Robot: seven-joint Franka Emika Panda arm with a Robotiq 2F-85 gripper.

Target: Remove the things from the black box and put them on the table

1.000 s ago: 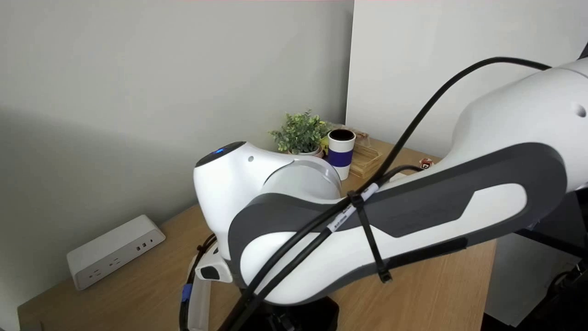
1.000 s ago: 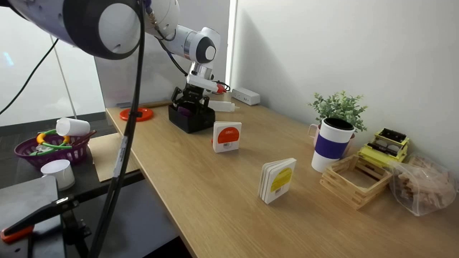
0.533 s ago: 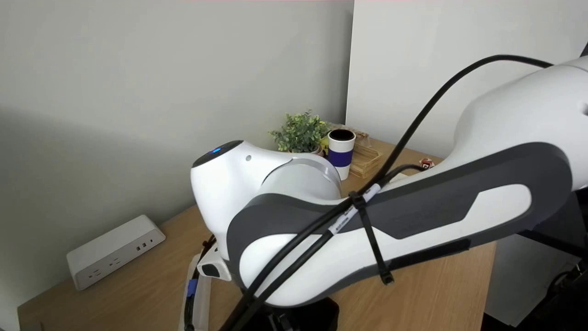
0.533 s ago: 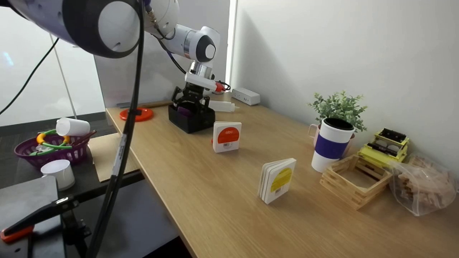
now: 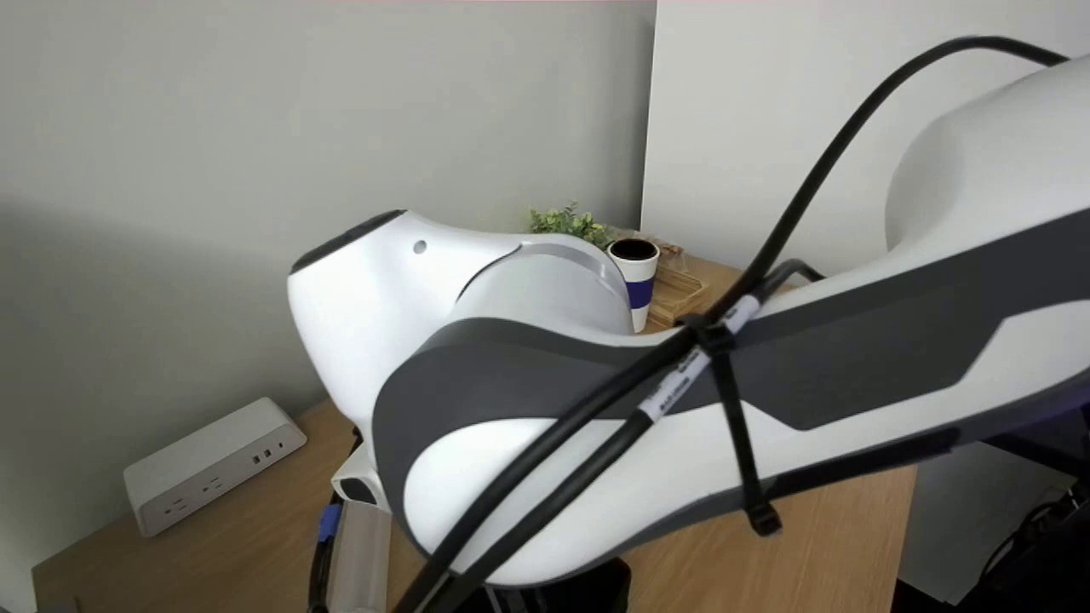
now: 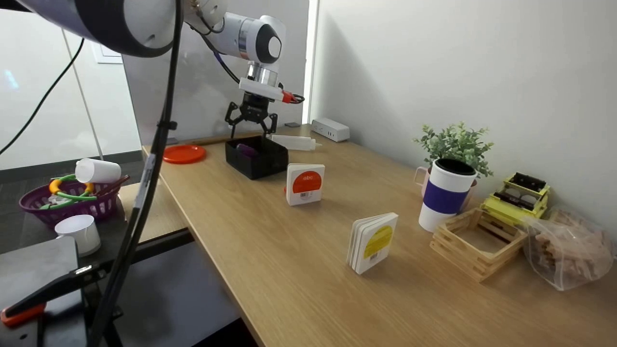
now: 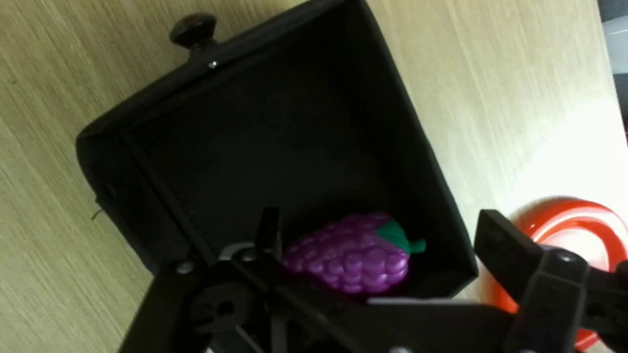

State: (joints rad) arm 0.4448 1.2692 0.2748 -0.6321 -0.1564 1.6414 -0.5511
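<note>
The black box (image 6: pixel 270 166) stands on the wooden table (image 6: pixel 270 270) and also shows in the wrist view (image 7: pixel 417 147). In an exterior view only its dark corner (image 5: pixel 596 586) shows below the arm. A purple toy grape bunch (image 7: pixel 351 252) with a green leaf lies inside the box near one corner; it also shows in an exterior view (image 6: pixel 247 150). My gripper (image 6: pixel 249 136) is open and empty just above the box. In the wrist view its fingers (image 7: pixel 382 233) are wide apart on either side of the grapes. A small red-orange thing (image 6: pixel 285 190) on the table is mostly hidden behind a white block.
A red plate (image 6: pixel 184 153) lies beside the box near the table edge. A white block with a red mark (image 6: pixel 305 185) stands close in front. A white bottle (image 6: pixel 294 142) and a power strip (image 6: pixel 330 129) are behind. A yellow-marked block (image 6: pixel 373 243) stands farther along.
My gripper has risen out of the box and is now above its rim, with nothing between the fingers. The purple grapes stay in the box.
</note>
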